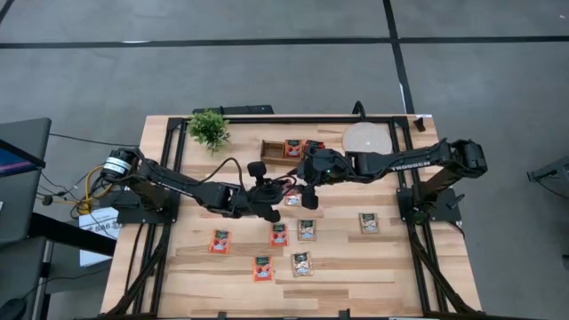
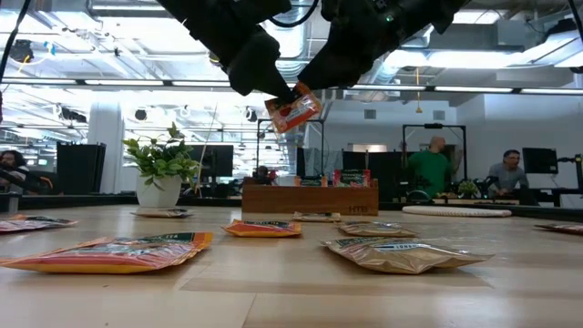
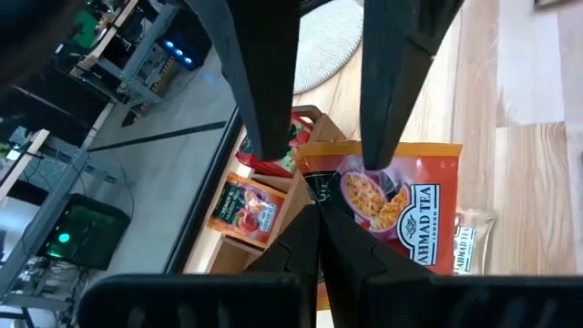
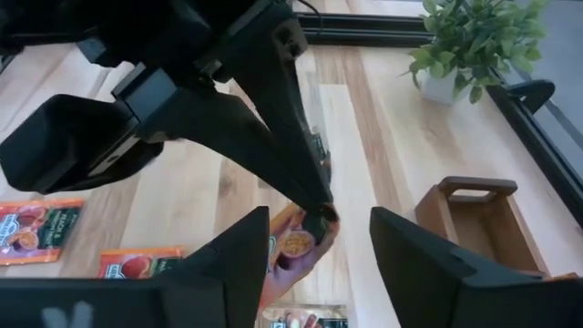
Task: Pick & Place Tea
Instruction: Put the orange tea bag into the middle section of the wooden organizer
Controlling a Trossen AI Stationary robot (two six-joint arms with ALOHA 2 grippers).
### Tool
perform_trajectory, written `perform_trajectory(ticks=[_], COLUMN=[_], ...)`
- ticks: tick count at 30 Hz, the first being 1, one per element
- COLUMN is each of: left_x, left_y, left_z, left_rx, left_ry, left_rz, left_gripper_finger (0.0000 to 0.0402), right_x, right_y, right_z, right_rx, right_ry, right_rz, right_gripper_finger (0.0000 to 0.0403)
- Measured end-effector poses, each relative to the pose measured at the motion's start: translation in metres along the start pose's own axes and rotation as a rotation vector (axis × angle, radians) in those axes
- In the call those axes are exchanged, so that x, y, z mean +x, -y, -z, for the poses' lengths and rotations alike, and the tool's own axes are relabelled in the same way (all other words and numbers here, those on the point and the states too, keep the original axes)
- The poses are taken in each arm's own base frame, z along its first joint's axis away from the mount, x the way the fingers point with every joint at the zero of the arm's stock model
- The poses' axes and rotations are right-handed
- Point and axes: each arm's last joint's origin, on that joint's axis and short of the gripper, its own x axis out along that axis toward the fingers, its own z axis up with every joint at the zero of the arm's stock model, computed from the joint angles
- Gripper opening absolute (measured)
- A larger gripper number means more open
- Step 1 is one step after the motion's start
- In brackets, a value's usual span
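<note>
Orange sachet (image 3: 401, 205) marked "AHMAD TEA LONDON" hangs in the air above mid tabletop (image 1: 409, 267), pinched by its top edge in left gripper (image 3: 314, 214), jaws pressed together on it. Right gripper (image 4: 319, 241) is just beside it, jaws spread either side of the sachet, not touching. Wooden tray (image 1: 276, 149) behind holds more sachets upright. Loose sachets (image 1: 307, 230) lie flat on the tabletop nearer the front, red-orange and pale ones; print too small to read. Potted plant (image 1: 210, 129) at back-left, round pale disc (image 1: 367, 139) at back-right. "TROSSEN" on right arm (image 1: 413, 158).
</note>
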Motion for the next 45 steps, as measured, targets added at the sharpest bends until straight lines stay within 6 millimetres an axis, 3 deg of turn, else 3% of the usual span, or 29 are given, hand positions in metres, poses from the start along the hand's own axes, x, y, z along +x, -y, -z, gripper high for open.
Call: perform_trajectory(ticks=[20, 36, 45], left_x=[0.0001, 0.0002, 0.0000], left_y=[0.0007, 0.0006, 0.0010], left_z=[-0.0013, -0.0016, -0.0014], left_rx=[-0.012, -0.017, -0.014], left_ry=[0.015, 0.018, 0.017], left_rz=[0.031, 0.033, 0.039], left_gripper_finger=[0.0000, 0.0002, 0.0070], right_x=[0.0001, 0.0001, -0.0001], right_y=[0.0002, 0.0015, -0.0024], right_z=[-0.0002, 0.0007, 0.0005], right_rx=[-0.033, -0.035, -0.043], right_ry=[0.005, -0.009, -0.012], right_rz=[0.002, 0.059, 0.081], right_gripper_finger=[0.0006, 0.0000, 0.0000])
